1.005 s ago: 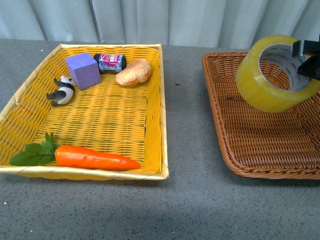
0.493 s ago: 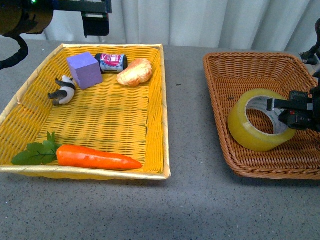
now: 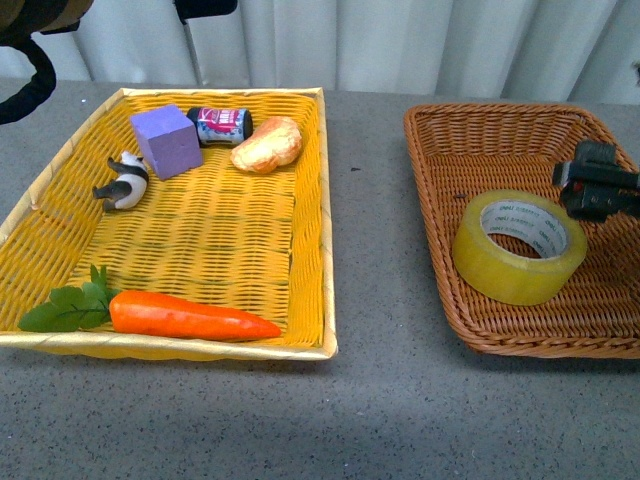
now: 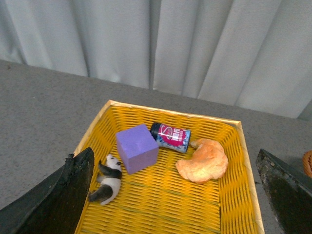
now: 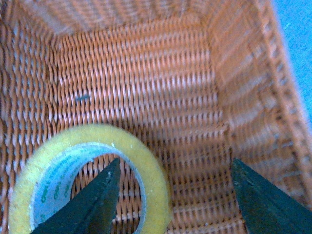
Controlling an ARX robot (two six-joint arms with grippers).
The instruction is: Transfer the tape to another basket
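The tape (image 3: pixel 519 246), a wide yellowish roll with a white printed core, lies flat on the floor of the brown wicker basket (image 3: pixel 440 200) at the right. My right gripper (image 3: pixel 597 190) is open just above and behind the roll, holding nothing. In the right wrist view the tape (image 5: pixel 146 175) lies on the basket floor (image 5: pixel 161 92), with one finger (image 5: pixel 92 204) over its hole and the other outside the roll. My left gripper (image 4: pixel 178 195) is open and empty, high over the yellow basket (image 4: pixel 243 195); only part of that arm (image 3: pixel 30 40) shows at the front view's top left.
The yellow basket (image 3: pixel 300 200) at the left holds a purple block (image 3: pixel 165 140), a small can (image 3: pixel 220 125), a bread piece (image 3: pixel 267 144), a panda figure (image 3: pixel 124 181) and a carrot (image 3: pixel 190 316). A grey table strip (image 3: pixel 370 230) separates the baskets. Curtains hang behind.
The tape went from held high over the brown basket to lying flat on its floor. My right gripper came down and let go of it. The left arm moved left.
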